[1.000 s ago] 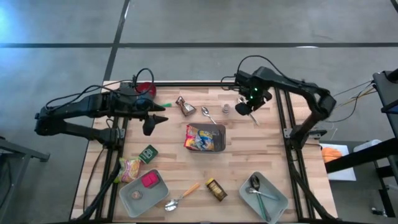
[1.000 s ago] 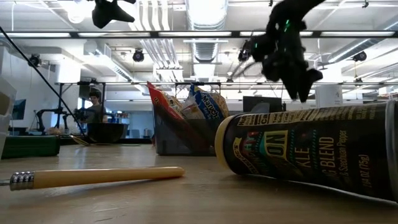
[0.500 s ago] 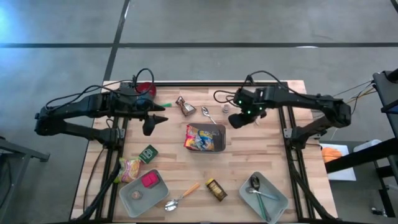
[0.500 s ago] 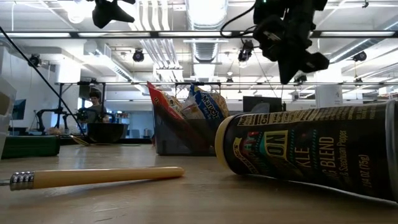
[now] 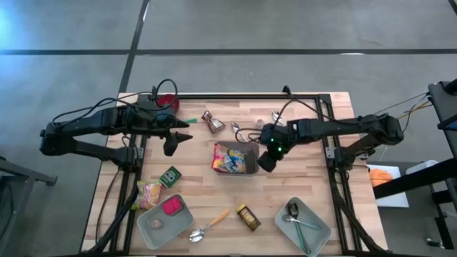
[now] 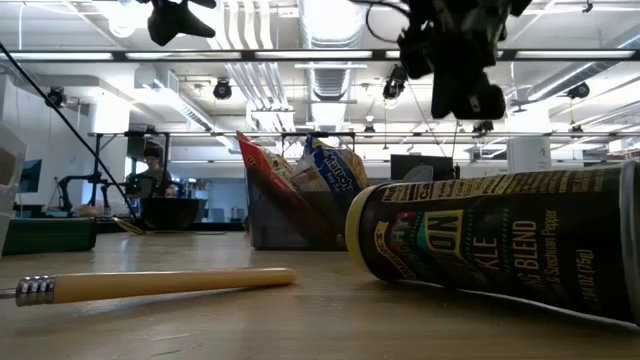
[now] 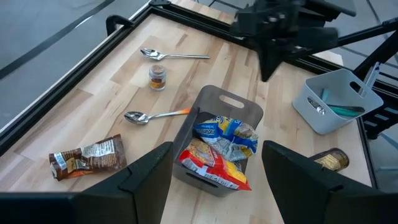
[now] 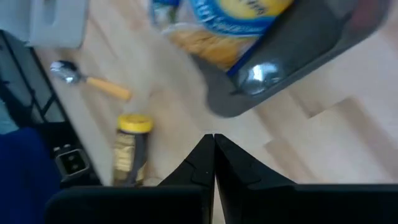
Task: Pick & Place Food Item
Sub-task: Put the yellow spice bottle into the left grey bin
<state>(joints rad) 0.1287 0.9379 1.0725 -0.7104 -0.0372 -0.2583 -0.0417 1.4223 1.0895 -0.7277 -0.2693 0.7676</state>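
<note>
A grey bin (image 5: 250,151) at the table's middle holds colourful snack bags (image 5: 230,158); the left wrist view shows the bin (image 7: 239,104) with the bags (image 7: 217,149) too. My right gripper (image 5: 268,162) hangs shut and empty just off the bin's right side, above the table; in its own view the shut gripper (image 8: 213,146) points past the bin (image 8: 298,56). My left gripper (image 5: 172,140) waits open over the table's left part, empty. A brown snack packet (image 5: 213,123) lies flat at the far middle. A pink-yellow snack bag (image 5: 148,193) lies near the left edge.
Two spoons (image 5: 239,131) (image 5: 275,114) and a small jar (image 7: 157,76) lie beyond the bin. A green box (image 5: 170,176), a grey tray (image 5: 153,230) holding a pink item, a wooden-handled spoon (image 5: 208,226), a lying spice jar (image 5: 248,217) and a utensil tray (image 5: 319,232) fill the near side.
My right gripper has swung from the table's far right part toward the near edge and the left, ending beside the grey bin. It has turned about on the way, and its fingers have shut on nothing.
</note>
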